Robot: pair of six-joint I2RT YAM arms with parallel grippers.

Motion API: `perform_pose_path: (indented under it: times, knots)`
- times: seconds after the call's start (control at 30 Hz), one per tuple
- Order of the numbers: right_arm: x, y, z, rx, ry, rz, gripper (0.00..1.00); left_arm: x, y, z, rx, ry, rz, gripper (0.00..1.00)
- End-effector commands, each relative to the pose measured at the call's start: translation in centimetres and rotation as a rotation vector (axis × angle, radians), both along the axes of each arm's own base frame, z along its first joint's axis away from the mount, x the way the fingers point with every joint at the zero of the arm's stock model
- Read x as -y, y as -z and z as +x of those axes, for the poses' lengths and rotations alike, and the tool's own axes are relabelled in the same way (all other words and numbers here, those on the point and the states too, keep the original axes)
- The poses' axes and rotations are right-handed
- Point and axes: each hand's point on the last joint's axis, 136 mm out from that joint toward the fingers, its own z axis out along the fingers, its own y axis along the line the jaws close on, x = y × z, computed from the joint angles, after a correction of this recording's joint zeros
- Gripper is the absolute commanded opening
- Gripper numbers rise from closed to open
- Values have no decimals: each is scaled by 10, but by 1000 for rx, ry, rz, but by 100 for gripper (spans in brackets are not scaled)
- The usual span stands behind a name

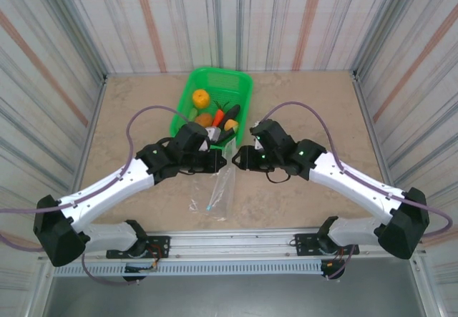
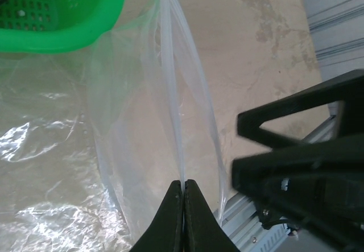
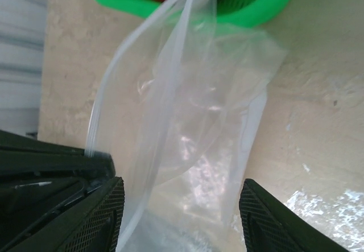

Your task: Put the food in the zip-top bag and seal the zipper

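Beige tabletop (image 1: pixel 308 102) holds the limp, slippery zip-top bag (image 1: pixel 218 192) beside the green basket (image 1: pixel 240 82), its stiffer zipper (image 2: pixel 173 93), likely the surest hold, pinched by the left end effector (image 2: pixel 183 186), right end effector (image 3: pixel 181 206) gaping around it.

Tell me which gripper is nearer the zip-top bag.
Left. The left gripper is shut on the edge of the zip-top bag; the right gripper is open, jaws astride it.

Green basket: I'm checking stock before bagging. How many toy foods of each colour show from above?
Orange: 2, round fruit and carrot
Brown: 1, potato
Yellow: 1, small fruit
Dark: 2, eggplant and another long vegetable
Green: 1, pale item
Total: 7 clearly seen; others may be hidden.
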Motion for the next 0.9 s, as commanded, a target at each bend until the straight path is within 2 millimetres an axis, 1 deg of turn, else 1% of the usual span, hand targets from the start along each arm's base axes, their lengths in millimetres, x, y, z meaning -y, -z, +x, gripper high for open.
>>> perform_pose_path:
  times: [0.0,0.1,0.17,0.23,0.3,0.4,0.47,0.53,0.6,0.7,0.77,0.87]
  knots:
    - [-14,1,-7,-17,-77,-1,56,8,-3,1,-25,9,-45,0]
    - [-14,12,-4,-34,-68,-41,53,4,-6,1,-17,1,-33,0]
    - [-11,20,-1,-38,-57,-78,47,-3,-6,1,-13,-14,2,0]
    - [-3,26,0,-41,-44,-131,38,-12,-3,1,-9,-31,56,0]
    - [4,29,-1,-42,-42,-173,32,-22,0,1,-2,-42,110,0]
    - [19,30,-2,-30,-29,-240,16,-38,4,1,31,-59,221,0]
    - [33,32,-2,-19,-18,-313,8,-50,4,2,65,-75,324,0]
    - [45,33,-2,-9,-5,-364,4,-59,2,2,91,-76,407,0]
    - [50,30,-3,-3,0,-378,1,-61,1,0,100,-57,449,0]
    - [44,23,-4,7,-13,-344,0,-55,4,-6,64,-21,439,1]
    - [38,18,-5,19,-18,-326,0,-46,7,-12,26,2,400,9]
    - [31,10,-6,39,-17,-300,1,-38,13,-19,-18,12,353,17]
